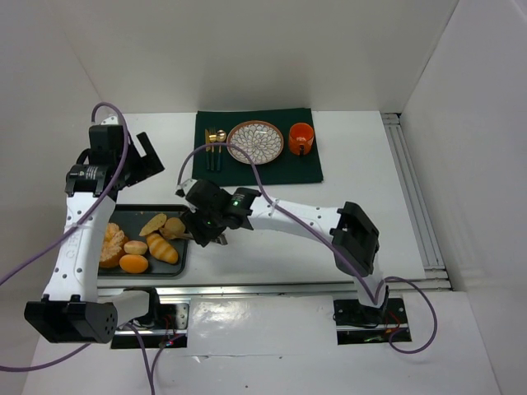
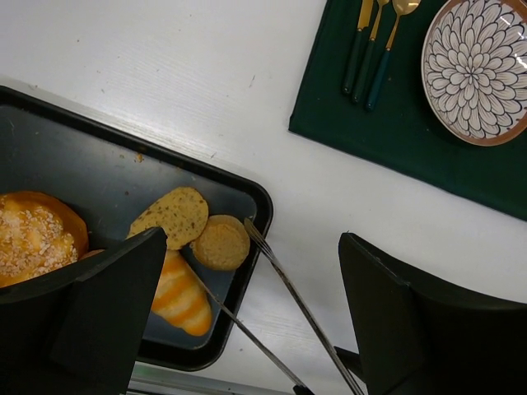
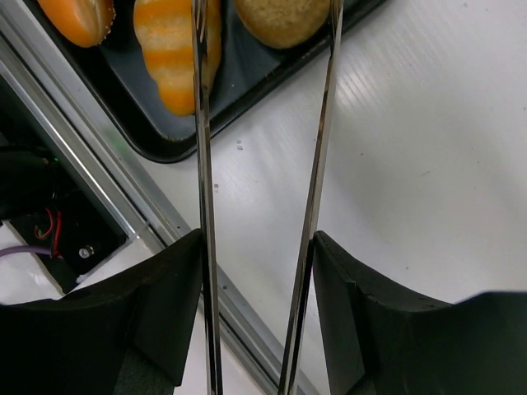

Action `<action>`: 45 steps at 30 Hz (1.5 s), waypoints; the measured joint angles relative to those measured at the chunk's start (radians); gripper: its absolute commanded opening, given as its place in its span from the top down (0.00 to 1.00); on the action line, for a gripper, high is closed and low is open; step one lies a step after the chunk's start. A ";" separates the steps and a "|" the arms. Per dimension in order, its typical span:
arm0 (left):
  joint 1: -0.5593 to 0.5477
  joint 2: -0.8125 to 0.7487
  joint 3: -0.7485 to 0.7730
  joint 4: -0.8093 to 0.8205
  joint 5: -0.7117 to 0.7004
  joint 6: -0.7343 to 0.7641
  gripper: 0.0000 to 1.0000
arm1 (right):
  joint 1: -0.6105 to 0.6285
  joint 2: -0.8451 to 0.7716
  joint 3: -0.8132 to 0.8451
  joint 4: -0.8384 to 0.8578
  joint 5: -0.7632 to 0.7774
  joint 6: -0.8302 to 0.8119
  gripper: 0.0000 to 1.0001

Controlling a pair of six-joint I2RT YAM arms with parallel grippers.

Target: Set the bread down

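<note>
The bread (image 1: 174, 227) (image 2: 221, 242) (image 3: 282, 18) is a small round tan bun lying at the right end of the black tray (image 1: 183, 265) (image 2: 257, 202). My right gripper (image 1: 211, 224) (image 3: 257, 247) is part open around a pair of metal tongs (image 2: 284, 284) (image 3: 317, 164). The tongs' two arms are spread apart and reach over the tray's right rim. One tip lies beside the bun and the other arm crosses the striped roll (image 3: 173, 49), with the bun between them. My left gripper (image 1: 144, 156) (image 2: 254, 247) hangs open and empty above the tray's back right corner.
The tray also holds a seeded slice (image 2: 174, 216), the striped roll (image 1: 162, 247), an orange oval piece (image 1: 133, 263) and a golden bun topped with white grains. On a green mat (image 1: 305, 169) at the back lie a patterned plate (image 1: 255, 141) (image 2: 478, 66), an orange cup (image 1: 301, 137) and cutlery (image 1: 215, 144).
</note>
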 measured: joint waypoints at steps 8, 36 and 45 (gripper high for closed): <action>0.007 -0.004 -0.014 0.002 0.010 0.000 0.01 | 0.031 0.067 0.045 -0.041 0.032 -0.025 0.41; 0.084 -0.002 -0.116 0.024 0.033 -0.005 0.01 | 0.021 -0.135 -0.030 0.033 0.222 -0.025 0.66; 0.126 0.025 -0.152 0.025 0.049 -0.032 0.01 | -0.198 -0.201 -0.122 0.077 0.266 -0.001 0.66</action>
